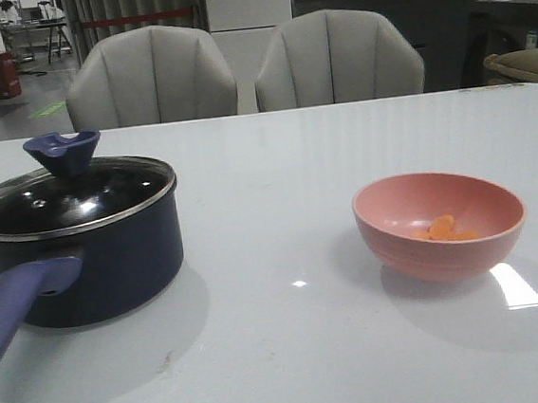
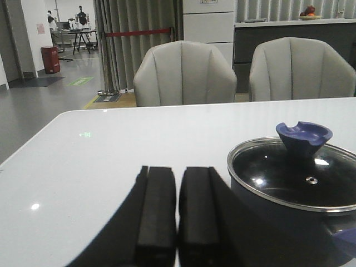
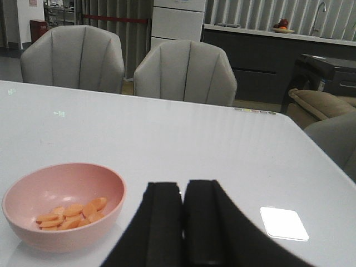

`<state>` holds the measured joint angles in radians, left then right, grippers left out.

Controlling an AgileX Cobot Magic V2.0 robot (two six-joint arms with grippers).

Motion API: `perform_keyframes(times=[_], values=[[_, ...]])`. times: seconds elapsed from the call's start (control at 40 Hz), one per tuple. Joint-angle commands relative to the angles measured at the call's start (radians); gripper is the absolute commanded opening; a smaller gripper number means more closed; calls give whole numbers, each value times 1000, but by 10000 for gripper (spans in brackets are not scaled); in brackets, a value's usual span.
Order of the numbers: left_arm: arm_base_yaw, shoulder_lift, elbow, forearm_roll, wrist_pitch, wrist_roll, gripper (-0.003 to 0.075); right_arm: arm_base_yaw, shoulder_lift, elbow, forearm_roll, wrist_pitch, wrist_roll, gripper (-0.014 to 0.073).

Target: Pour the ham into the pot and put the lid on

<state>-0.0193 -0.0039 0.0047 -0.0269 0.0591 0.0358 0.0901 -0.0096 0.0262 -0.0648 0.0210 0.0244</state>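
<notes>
Ham [image 1: 442,230] is sitting in the pink bowl [image 1: 440,223], right of my lidded pot [image 1: 84,262]; both grippers [image 2: 178,222] [image 3: 182,228] pressed together, no writing readable.

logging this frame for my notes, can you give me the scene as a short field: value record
pot: left side of table, handle toward the camera
lid: seated on the pot, knob up
ham: orange slices inside the pink bowl
pink bowl: right side of table, upright
left claw: shut, empty, beside the pot
right claw: shut, empty, beside the bowl
</notes>
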Motion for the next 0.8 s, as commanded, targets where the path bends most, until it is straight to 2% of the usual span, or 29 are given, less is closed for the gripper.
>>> perform_keyframes(times=[0.0, 0.125, 0.25, 0.35, 0.475, 0.675, 0.774], values=[[2, -19, 21, -5, -85, 2, 113, -5, -19, -4, -12, -77, 0, 139], [2, -19, 21, -5, -169, 2, 113, -5, -19, -4, -12, -77, 0, 139], [2, -19, 21, -5, -365, 2, 113, -5, -19, -4, -12, -77, 0, 139], [2, -19, -12, -9, -409, 2, 113, -5, -19, -4, -12, -77, 0, 139], [2, 9, -152, -37, -238, 2, 113, -5, -19, -4, -12, -77, 0, 139], [2, 181, -323, -73, 46, 2, 113, -5, -19, -4, -12, -77, 0, 139], [2, 251, -350, -85, 85, 2, 113, -5, -19, -4, -12, -77, 0, 139]])
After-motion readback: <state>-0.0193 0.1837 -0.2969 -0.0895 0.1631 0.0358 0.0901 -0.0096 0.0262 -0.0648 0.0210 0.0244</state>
